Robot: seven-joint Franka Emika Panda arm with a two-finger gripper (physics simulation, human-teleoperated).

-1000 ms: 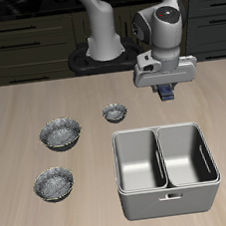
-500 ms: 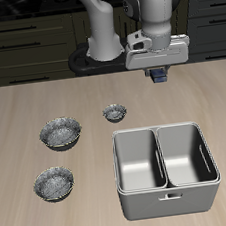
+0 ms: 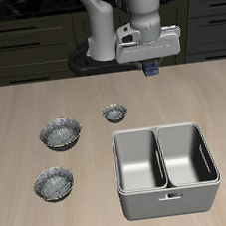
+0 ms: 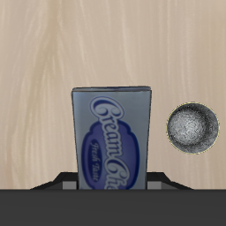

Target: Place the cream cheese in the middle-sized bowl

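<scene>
Gripper [image 3: 152, 69] clamps the cream cheese [image 3: 152, 70], lifted high at upper centre | pickup done, carry and drop left | middle-sized bowl [image 3: 54, 183] waits lower left, nothing in it yet

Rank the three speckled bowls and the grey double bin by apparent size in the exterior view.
1. Grey double bin, clearly largest.
2. Speckled bowl farther back and the one nearest the front edge: too alike to rank, and nearness to the camera muddies it.
3. Tiny bowl, smallest.
</scene>
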